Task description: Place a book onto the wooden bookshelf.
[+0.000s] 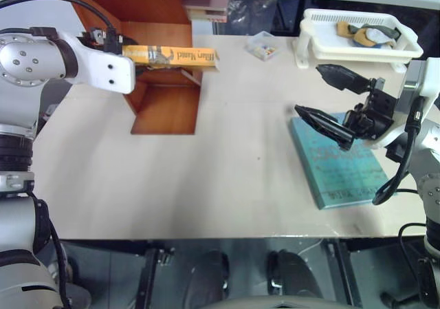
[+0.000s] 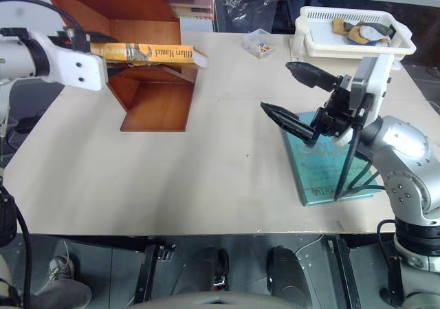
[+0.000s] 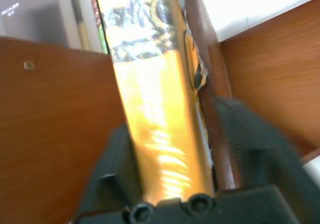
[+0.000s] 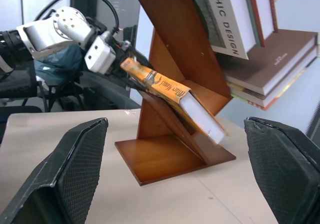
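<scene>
At the upper left of the frame, the left gripper point(image 1: 126, 53) lays the book point(image 1: 172, 56) on a slanted panel of the wooden bookshelf point(image 1: 161, 82); whether its fingers still clamp the orange spine cannot be told. The placing step looks nearly done; next, seemingly, a clean release and withdrawal. The right gripper point(image 1: 328, 101), fingers wide apart, hovers over a teal book point(image 1: 337, 164) on the worktop point(image 1: 227, 164).

book: yellow-orange paperback point(image 1: 172, 56), orange spine up, tilted, lying on a slanted shelf panel
bookshelf: reddish-brown wooden unit point(image 1: 161, 92) of angled panels, standing at the table's far left
</scene>
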Controlling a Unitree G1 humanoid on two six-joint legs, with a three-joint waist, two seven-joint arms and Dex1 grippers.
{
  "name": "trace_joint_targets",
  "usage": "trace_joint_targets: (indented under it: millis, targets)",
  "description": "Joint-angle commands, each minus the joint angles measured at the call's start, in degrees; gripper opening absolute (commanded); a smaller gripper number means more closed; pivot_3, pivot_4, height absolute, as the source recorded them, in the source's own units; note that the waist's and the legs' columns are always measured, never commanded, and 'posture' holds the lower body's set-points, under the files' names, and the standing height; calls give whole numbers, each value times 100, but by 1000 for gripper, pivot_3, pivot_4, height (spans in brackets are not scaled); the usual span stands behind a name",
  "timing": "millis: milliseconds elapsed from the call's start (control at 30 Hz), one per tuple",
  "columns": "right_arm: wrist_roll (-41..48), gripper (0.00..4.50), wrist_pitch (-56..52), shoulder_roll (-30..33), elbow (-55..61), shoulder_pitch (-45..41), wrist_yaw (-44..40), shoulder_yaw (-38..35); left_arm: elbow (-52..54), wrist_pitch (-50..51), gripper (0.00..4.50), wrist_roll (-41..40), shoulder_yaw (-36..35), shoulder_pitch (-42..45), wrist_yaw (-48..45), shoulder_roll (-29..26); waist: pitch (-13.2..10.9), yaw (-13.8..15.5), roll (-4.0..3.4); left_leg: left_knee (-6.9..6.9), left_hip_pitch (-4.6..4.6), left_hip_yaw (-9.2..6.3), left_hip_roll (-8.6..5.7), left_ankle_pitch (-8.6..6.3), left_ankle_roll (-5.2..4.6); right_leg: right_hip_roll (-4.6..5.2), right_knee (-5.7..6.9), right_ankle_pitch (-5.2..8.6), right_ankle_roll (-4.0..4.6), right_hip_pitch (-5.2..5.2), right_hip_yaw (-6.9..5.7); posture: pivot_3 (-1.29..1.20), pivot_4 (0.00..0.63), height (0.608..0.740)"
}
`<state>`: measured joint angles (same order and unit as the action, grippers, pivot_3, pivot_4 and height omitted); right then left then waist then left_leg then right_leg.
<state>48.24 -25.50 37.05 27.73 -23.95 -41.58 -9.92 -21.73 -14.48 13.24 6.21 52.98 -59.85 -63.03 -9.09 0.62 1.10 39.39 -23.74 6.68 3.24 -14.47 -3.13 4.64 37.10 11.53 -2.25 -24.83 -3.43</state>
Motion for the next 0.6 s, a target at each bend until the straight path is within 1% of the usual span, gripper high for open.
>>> trace_joint_targets:
  millis: [33,133,200,267,300,333,400,467,500,533,567,600]
  targets:
    - [116,4500,-89,91,205,12,89,-242,199,-152,4471,-429,-466,-321,-6,-193,-2,-9,4,0,-4,0,1,0,0,-1,0,-1,-1,-3,-1,0,150,740]
    - [128,4500,-234,202,303,151,194,-344,555,-119,4471,-981,-1082,-827,82,-261,-3,-18,4,-1,-11,-5,3,-1,-1,0,-6,-13,9,-12,6,0,150,740]
    - [92,4500,-361,291,400,258,316,-372,909,161,4471,-1575,-1673,-1150,193,-140,-4,-9,6,-11,-19,-6,2,-2,-2,2,-16,-19,6,-24,16,0,150,740]
    - [116,4500,-610,338,595,310,601,-314,1489,1098,4471,-2427,-2288,-1519,271,104,-4,-9,7,-11,-27,-5,2,-3,-3,2,-21,-20,6,-30,16,0,150,740]
    - [101,4500,-758,379,734,338,737,-231,1798,1623,4471,-3053,-2570,-1697,218,264,-4,-9,7,-11,-30,-4,3,-3,-2,3,-21,-20,5,-32,18,0,150,740]
    - [31,4500,-895,431,833,359,848,-129,2061,1964,4471,-3510,-2781,-1884,111,354,-4,-8,8,-11,-32,-6,4,0,2,3,-21,-20,5,-33,18,0,150,740]
    - [-567,4500,-940,625,1035,524,897,310,2912,3194,4471,-4383,-3281,-2461,448,564,-5,-13,8,-9,-32,-8,4,10,18,3,-19,-16,-2,-33,16,0,150,740]
    - [-939,4500,-966,720,1126,664,915,657,3921,4234,4471,-5183,-3572,-3127,1181,984,-3,-32,10,-11,-23,-8,5,9,18,6,-18,-8,-16,-27,21,0,150,740]
    - [-1081,4500,-944,661,1114,757,973,803,4560,4495,4471,-5521,-3558,-3683,1594,1393,-4,-32,11,-15,-14,-10,8,8,17,8,-23,-7,-17,-20,21,0,150,740]
    - [-1242,4500,-913,627,1099,848,1005,947,5079,4612,4471,-5607,-3443,-4285,1926,1826,-2,-39,7,-14,-12,-14,7,8,17,14,-20,-6,-18,-17,18,0,150,740]
    - [-1361,4500,-887,596,1090,907,1019,1039,5427,4699,4471,-5651,-3372,-4685,2161,2104,1,-52,3,-18,-10,-13,6,8,16,15,-29,-7,-18,-13,20,0,150,740]
    - [-1258,4500,-1005,523,1069,957,1078,985,5709,4657,4471,-5589,-3272,-5165,2107,2256,-7,-61,21,-15,5,-12,-2,7,15,27,-20,-5,-19,3,24,0,150,740]
